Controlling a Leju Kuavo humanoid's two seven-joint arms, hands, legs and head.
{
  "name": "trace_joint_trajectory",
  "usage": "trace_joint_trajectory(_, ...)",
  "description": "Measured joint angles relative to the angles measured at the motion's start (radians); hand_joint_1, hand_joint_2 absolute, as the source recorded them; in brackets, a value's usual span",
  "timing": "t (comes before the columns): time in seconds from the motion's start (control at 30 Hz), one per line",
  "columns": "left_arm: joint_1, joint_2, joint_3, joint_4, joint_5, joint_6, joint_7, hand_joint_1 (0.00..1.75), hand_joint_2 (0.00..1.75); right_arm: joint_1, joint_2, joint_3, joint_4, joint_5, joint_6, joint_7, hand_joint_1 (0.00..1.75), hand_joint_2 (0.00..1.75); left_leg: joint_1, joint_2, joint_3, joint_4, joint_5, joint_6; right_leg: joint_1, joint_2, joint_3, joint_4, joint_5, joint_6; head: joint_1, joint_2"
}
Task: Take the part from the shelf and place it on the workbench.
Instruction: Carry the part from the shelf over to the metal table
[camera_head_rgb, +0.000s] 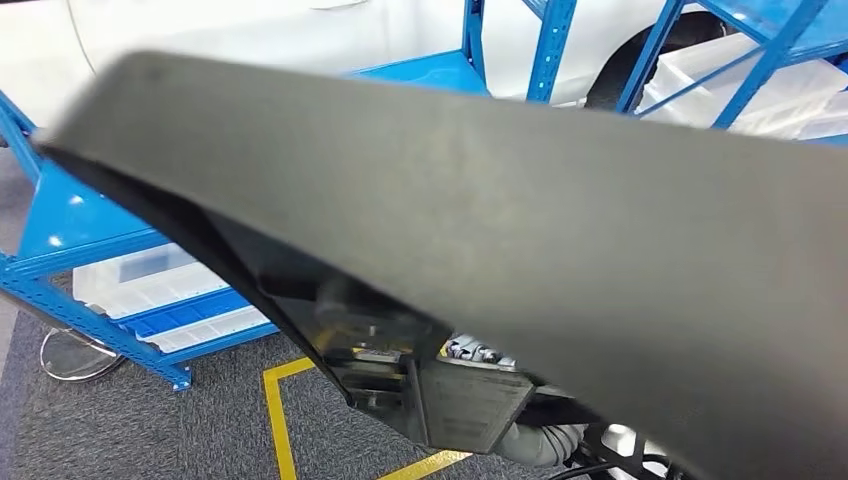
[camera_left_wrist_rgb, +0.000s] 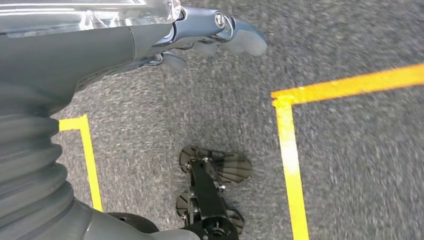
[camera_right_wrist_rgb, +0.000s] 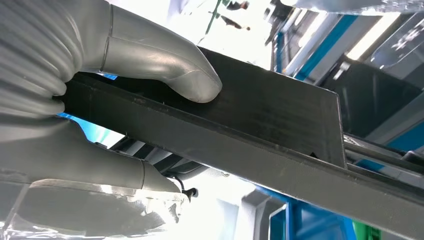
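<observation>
**A:** So we've got the part off the shelf, a big dark grey panel held up high and tilted right across the head view. It blocks nearly everything ahead, so our worry is we won't see the counter when we get to it.

**B:** Yeah, and it's long. With the blue shelf uprights that close behind it, a turn could clip an end on the frame, we reckon.

**A:** Grip-wise, our right hand is clamped on the panel's edge, thumb pressed on one face, fingers under the other. That's just one end of a long piece, so it could lever down and slide out.

**B:** Our left hand hangs over the grey carpet with the yellow floor tape. Its fingers are stretched out, not curled in. There's clear plastic film by it too.
</observation>
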Motion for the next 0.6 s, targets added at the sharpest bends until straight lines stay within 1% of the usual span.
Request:
trace_joint_trajectory(0.03, -0.001, 0.003, 0.0, 0.0, -0.002, -0.003, -0.003, 0.0, 1.75, 0.007, -0.006, 0.008, -0.012, 0.005, -0.013, 0.0, 1.75, 1.75, 0.002, -0.014, -0.005, 0.016, -0.015, -0.005, -0.001, 0.01, 0.0, -0.002, 0.003, -0.006, -0.006, 0.0)
trace_joint_trajectory(0.07, -0.001, 0.005, 0.0, 0.0, -0.002, -0.004, -0.005, 0.0, 1.75, 0.012, -0.011, 0.017, -0.021, 0.008, -0.023, 0.0, 1.75, 1.75, 0.004, -0.035, -0.019, 0.052, -0.042, -0.008, -0.003, 0.021, -0.001, -0.004, 0.006, -0.013, -0.017, 0.0)
trace_joint_trajectory(0.1, -0.001, 0.007, 0.0, 0.0, -0.002, -0.005, -0.006, 0.0, 1.75, 0.016, -0.014, 0.025, -0.028, 0.009, -0.03, 0.0, 1.75, 1.75, 0.006, -0.061, -0.043, 0.111, -0.077, -0.01, -0.004, 0.032, -0.002, -0.005, 0.008, -0.017, -0.031, 0.0)
trace_joint_trajectory(0.13, 0.001, 0.009, 0.0, 0.0, -0.002, -0.006, -0.006, 0.0, 1.75, 0.019, -0.017, 0.032, -0.033, 0.011, -0.033, 0.0, 1.75, 1.75, 0.006, -0.079, -0.075, 0.184, -0.113, -0.011, -0.002, 0.044, -0.004, -0.005, 0.009, -0.021, -0.047, 0.0)
trace_joint_trajectory(0.17, 0.003, 0.011, 0.0, 0.0, -0.002, -0.006, -0.007, 0.0, 1.75, 0.023, -0.019, 0.039, -0.037, 0.012, -0.035, 0.0, 1.75, 1.75, 0.006, -0.088, -0.105, 0.252, -0.14, -0.011, -0.001, 0.058, -0.005, -0.004, 0.01, -0.023, -0.061, 0.0)
trace_joint_trajectory(0.2, 0.005, 0.013, 0.0, 0.0, -0.002, -0.005, -0.007, 0.0, 1.75, 0.026, -0.022, 0.044, -0.041, 0.012, -0.036, 0.0, 1.75, 1.75, 0.006, -0.091, -0.125, 0.294, -0.148, -0.01, 0.001, 0.072, -0.005, -0.004, 0.011, -0.024, -0.071, 0.0)
trace_joint_trajectory(0.23, 0.006, 0.014, 0.0, 0.0, -0.001, -0.004, -0.007, 0.0, 1.75, 0.028, -0.024, 0.049, -0.044, 0.011, -0.036, 0.0, 1.75, 1.75, 0.006, -0.093, -0.126, 0.296, -0.135, -0.008, 0.002, 0.087, -0.005, -0.003, 0.011, -0.024, -0.079, 0.0)
trace_joint_trajectory(0.27, 0.006, 0.015, 0.0, 0.0, 0.001, 0.0, -0.006, 0.0, 1.75, 0.028, -0.027, 0.053, -0.045, 0.006, -0.036, 0.0, 1.75, 1.75, 0.006, -0.098, -0.107, 0.254, -0.102, -0.004, 0.003, 0.101, -0.003, -0.002, 0.012, -0.023, -0.086, 0.0)
trace_joint_trajectory(0.3, 0.006, 0.015, 0.0, 0.0, 0.003, 0.003, -0.006, 0.0, 1.75, 0.026, -0.028, 0.057, -0.046, 0.0, -0.035, 0.0, 1.75, 1.75, 0.006, -0.113, -0.075, 0.182, -0.06, 0.001, 0.003, 0.115, -0.002, 0.0, 0.012, -0.022, -0.094, 0.0)
trace_joint_trajectory(0.33, 0.006, 0.016, 0.001, 0.0, 0.004, 0.007, -0.006, 0.0, 1.75, 0.023, -0.03, 0.06, -0.047, -0.008, -0.034, 0.0, 1.75, 1.75, 0.007, -0.136, -0.042, 0.11, -0.029, 0.006, 0.004, 0.127, -0.002, 0.002, 0.012, -0.02, -0.103, 0.0)
trace_joint_trajectory(0.37, 0.006, 0.018, 0.001, 0.0, 0.005, 0.01, -0.006, 0.0, 1.75, 0.019, -0.031, 0.062, -0.047, -0.016, -0.032, 0.001, 1.75, 1.75, 0.007, -0.156, -0.018, 0.053, -0.009, 0.009, 0.004, 0.139, -0.004, 0.005, 0.012, -0.016, -0.112, 0.0)
trace_joint_trajectory(0.4, 0.006, 0.019, 0.002, 0.0, 0.005, 0.012, -0.007, 0.0, 1.75, 0.016, -0.032, 0.064, -0.047, -0.022, -0.032, 0.001, 1.75, 1.75, 0.007, -0.17, -0.006, 0.021, -0.003, 0.011, 0.003, 0.15, -0.009, 0.007, 0.014, -0.01, -0.12, 0.0)
trace_joint_trajectory(0.43, 0.005, 0.02, 0.002, 0.0, 0.004, 0.013, -0.009, 0.0, 1.75, 0.013, -0.033, 0.065, -0.047, -0.027, -0.031, 0.002, 1.75, 1.75, 0.005, -0.171, -0.003, 0.012, -0.006, 0.013, 0.001, 0.16, -0.014, 0.007, 0.017, -0.002, -0.125, 0.0)
trace_joint_trajectory(0.47, 0.004, 0.022, 0.002, 0.0, 0.003, 0.014, -0.011, 0.0, 1.75, 0.012, -0.034, 0.066, -0.047, -0.031, -0.031, 0.003, 1.75, 1.75, 0.004, -0.163, -0.002, 0.007, -0.004, 0.015, -0.001, 0.171, -0.018, 0.006, 0.02, 0.005, -0.128, 0.0)
trace_joint_trajectory(0.5, 0.002, 0.022, 0.002, -0.001, 0.002, 0.013, -0.013, 0.0, 1.75, 0.012, -0.035, 0.066, -0.047, -0.033, -0.031, 0.003, 1.75, 1.75, 0.004, -0.152, -0.001, 0.004, 0.0, 0.021, -0.003, 0.169, -0.021, 0.007, 0.021, 0.011, -0.131, 0.0)
trace_joint_trajectory(0.53, 0.001, 0.023, 0.002, -0.001, 0.0, 0.012, -0.014, 0.0, 1.75, 0.01, -0.036, 0.066, -0.047, -0.035, -0.031, 0.003, 1.75, 1.75, 0.006, -0.141, 0.001, -0.001, 0.004, 0.028, -0.002, 0.153, -0.026, 0.017, 0.014, 0.016, -0.132, 0.0)
trace_joint_trajectory(0.57, 0.0, 0.023, 0.002, -0.001, -0.001, 0.011, -0.015, 0.0, 1.75, 0.008, -0.037, 0.067, -0.047, -0.035, -0.031, 0.003, 1.75, 1.75, 0.008, -0.129, 0.002, -0.007, 0.008, 0.034, 0.0, 0.127, -0.039, 0.043, -0.004, 0.02, -0.132, 0.0)
trace_joint_trajectory(0.6, 0.0, 0.024, 0.002, -0.001, -0.002, 0.009, -0.015, 0.0, 1.75, 0.005, -0.038, 0.068, -0.046, -0.036, -0.031, 0.003, 1.75, 1.75, 0.009, -0.116, 0.002, -0.01, 0.011, 0.038, 0.0, 0.096, -0.061, 0.093, -0.034, 0.024, -0.132, 0.0)
